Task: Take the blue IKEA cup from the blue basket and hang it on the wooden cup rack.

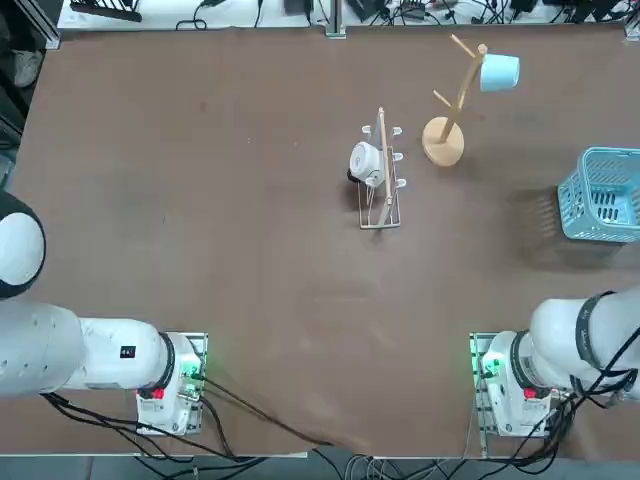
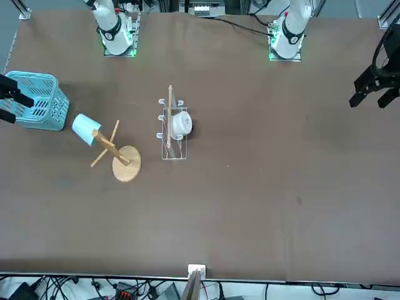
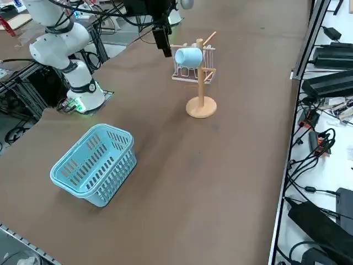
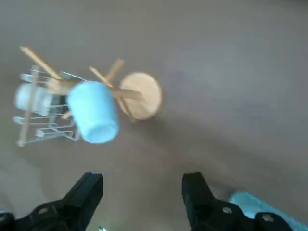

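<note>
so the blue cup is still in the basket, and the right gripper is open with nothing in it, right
Not quite: the blue cup is not in the basket; it hangs on a peg of the wooden rack, as the right side view shows. The basket holds no cup. The rest stands: the right gripper is open with nothing in it, up off the table.

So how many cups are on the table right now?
2: the blue IKEA cup hangs on the wooden cup rack; a white cup sits on the wire rack. None visible elsewhere.
</note>
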Robot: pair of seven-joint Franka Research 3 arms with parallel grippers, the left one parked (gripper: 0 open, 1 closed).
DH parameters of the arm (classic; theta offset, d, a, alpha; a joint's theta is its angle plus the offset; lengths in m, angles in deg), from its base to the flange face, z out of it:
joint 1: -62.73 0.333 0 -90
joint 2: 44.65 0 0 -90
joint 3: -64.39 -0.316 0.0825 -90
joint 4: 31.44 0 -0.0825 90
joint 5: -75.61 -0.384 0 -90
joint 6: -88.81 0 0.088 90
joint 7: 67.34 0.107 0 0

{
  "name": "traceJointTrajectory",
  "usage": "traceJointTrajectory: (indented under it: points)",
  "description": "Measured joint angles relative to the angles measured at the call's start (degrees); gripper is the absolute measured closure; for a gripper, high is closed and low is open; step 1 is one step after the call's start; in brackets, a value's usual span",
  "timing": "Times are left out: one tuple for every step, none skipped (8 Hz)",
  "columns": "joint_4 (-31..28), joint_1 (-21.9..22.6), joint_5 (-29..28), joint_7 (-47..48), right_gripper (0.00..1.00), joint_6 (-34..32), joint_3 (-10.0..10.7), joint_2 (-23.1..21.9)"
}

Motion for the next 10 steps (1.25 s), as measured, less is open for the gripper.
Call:
traceJointTrajectory:
  points:
    - [0.79,1.25,4.46,4.22,0.00,0.05,-0.02,-0.03]
    - [2.11,2.50,8.63,9.38,0.00,0.05,-0.03,-0.11]
    - [3.17,3.70,11.55,14.78,0.00,-0.02,-0.03,-0.19]
    - [3.58,4.78,13.48,20.39,0.00,-0.03,-0.04,-0.21]
    - [3.61,5.64,14.46,26.06,0.00,-0.03,-0.04,-0.19]
    - [3.61,6.58,14.70,31.05,0.00,-0.03,-0.05,-0.17]
    - [3.61,7.97,14.78,34.59,0.00,-0.06,-0.06,-0.14]
    - [3.61,9.03,14.89,36.49,0.00,-0.09,-0.04,-0.12]
    - [3.61,9.41,14.90,37.34,0.00,-0.27,0.03,-0.18]
    - [3.45,9.43,14.90,37.39,0.00,-0.66,0.23,-0.53]
